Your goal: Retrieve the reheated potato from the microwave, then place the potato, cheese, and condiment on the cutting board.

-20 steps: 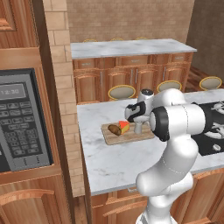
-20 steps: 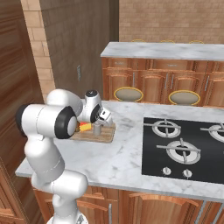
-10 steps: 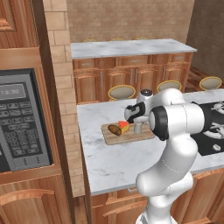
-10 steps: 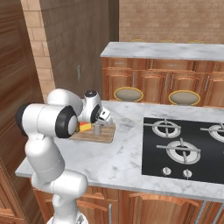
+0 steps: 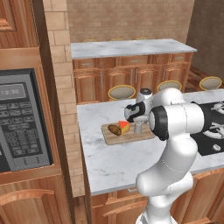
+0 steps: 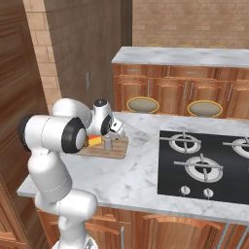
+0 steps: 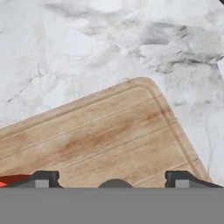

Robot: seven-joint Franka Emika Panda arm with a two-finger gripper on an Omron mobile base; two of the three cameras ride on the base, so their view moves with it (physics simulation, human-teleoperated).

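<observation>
On the cutting board [image 5: 131, 133], left to right: potato [image 5: 115, 129], cheese [image 5: 124, 126], then condiment [image 5: 138, 127] standing upright under the gripper [image 7: 112, 177]. Fingers [image 7: 43, 178] spread wide in the hand view, astride the shaker's top and probably clear of it, though contact hard to judge. Condiment likely light, stiff, smooth-sided and easy to tip; best taken low around the body. Potato firm, rough-skinned, prone to roll. All well apart from the microwave [image 5: 19, 122].
</observation>
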